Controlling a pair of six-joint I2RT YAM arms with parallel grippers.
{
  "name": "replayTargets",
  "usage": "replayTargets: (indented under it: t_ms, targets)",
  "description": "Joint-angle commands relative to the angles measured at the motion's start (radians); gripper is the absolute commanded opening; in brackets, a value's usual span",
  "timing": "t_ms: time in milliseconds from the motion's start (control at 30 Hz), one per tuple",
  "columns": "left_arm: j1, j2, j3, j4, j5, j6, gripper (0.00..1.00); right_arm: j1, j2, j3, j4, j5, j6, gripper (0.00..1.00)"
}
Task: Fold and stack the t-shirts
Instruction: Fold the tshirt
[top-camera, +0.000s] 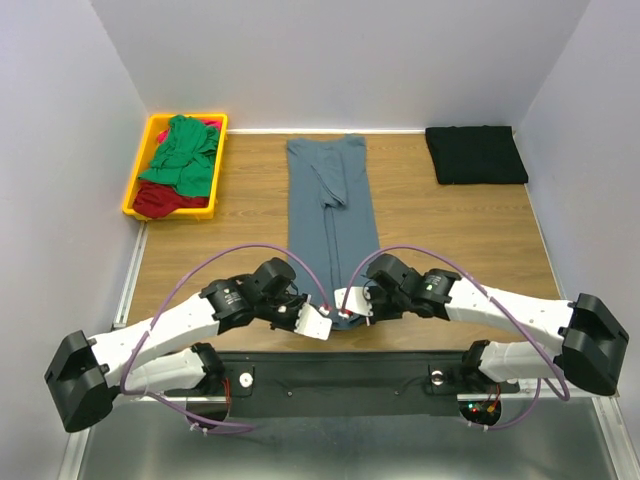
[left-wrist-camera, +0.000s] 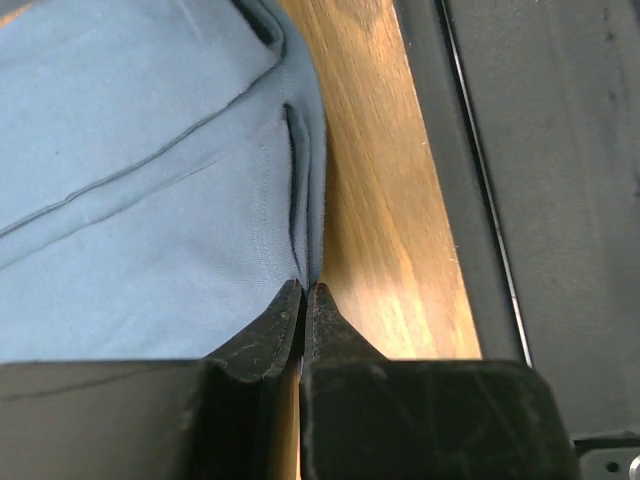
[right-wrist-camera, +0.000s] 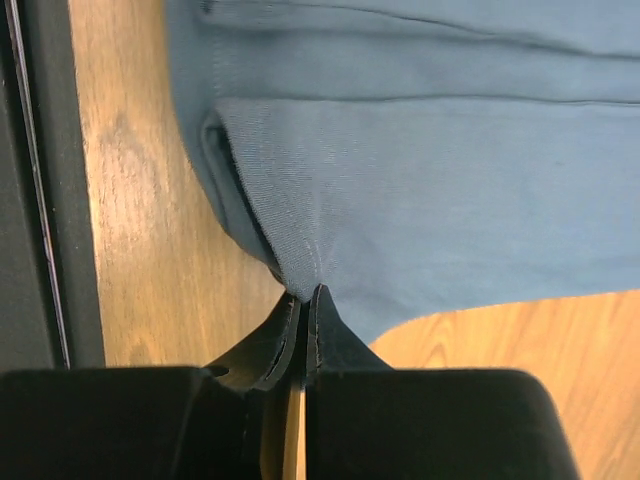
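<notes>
**Mid-task: one shirt folded, one part-folded, three not begun.**

Top view: you see the black t-shirt folded at the far right of the bench. The slate blue-grey t-shirt lies at centre as a long strip, and the green t-shirt, red t-shirt and pink t-shirt are heaped in the yellow tray. Left wrist view: your left pincer is clamped on the strip's near hem corner. Right wrist view: your right pincer pinches the other corner. The top view hides both grips.
</notes>
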Motion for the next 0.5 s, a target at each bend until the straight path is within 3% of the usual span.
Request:
replayTargets:
  t_ms: [0,167,467]
  targets:
    - [0.046,-0.033,0.044,-0.027,0.051,-0.028,0.00,-0.035,-0.013,0.062,-0.038,0.008,-0.002,0.01]
    - [0.141,-0.007,0.079,0.020,0.071,0.044,0.00,-0.115,0.045,0.159,-0.034,-0.004,-0.093,0.01]
    - [0.369,0.212,0.226,0.060,0.148,0.211,0.00,-0.298,0.205,0.303,-0.031,-0.084,-0.261,0.01]
